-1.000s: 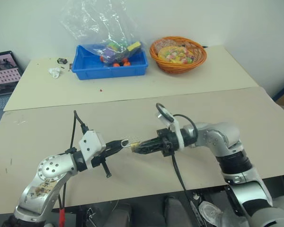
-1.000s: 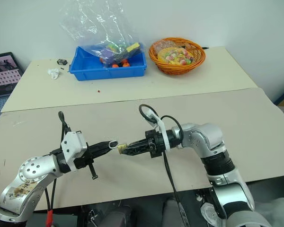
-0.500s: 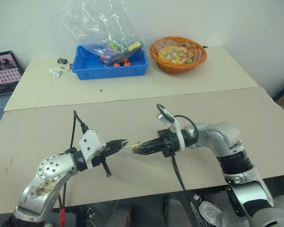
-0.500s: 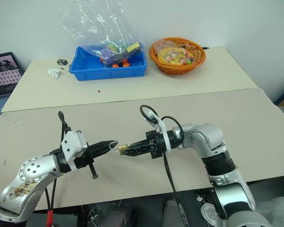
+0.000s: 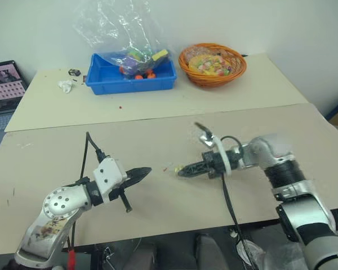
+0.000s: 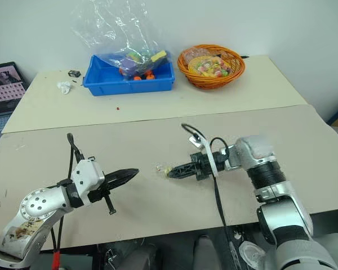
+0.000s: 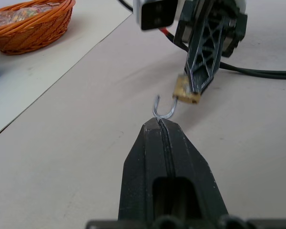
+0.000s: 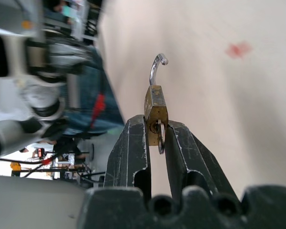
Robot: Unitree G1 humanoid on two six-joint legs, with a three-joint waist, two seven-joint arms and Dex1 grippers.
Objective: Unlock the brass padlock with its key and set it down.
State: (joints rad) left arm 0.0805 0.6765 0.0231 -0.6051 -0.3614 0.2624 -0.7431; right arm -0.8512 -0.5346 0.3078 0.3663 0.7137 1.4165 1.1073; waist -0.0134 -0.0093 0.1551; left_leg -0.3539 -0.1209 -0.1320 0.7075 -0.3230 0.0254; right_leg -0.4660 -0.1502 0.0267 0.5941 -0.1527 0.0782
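The brass padlock [image 8: 156, 106] is a tiny gold block, and its silvery shackle [image 8: 157, 67] hangs open as a hook. My right gripper [image 8: 156, 123] is shut on the padlock's lower end, just above the table at centre [image 5: 179, 169]. A thin metal ring, the key [image 8: 161, 139], shows edge-on between the fingers at the padlock's base. My left gripper [image 5: 143, 171] is shut and empty, pointing at the padlock from the left with a short gap. In the left wrist view its tip [image 7: 160, 123] sits just short of the shackle [image 7: 163, 108].
On the far table stand a blue bin [image 5: 104, 83] of toys under a clear plastic bag and an orange basket [image 5: 239, 67] of sweets. A laptop [image 5: 4, 84] sits at the left edge. A black cable [image 5: 228, 191] hangs from my right wrist.
My right gripper has pulled away to the right and lower with the padlock, rolling its wrist. The shackle has come out of my left gripper, which stayed in place and shut.
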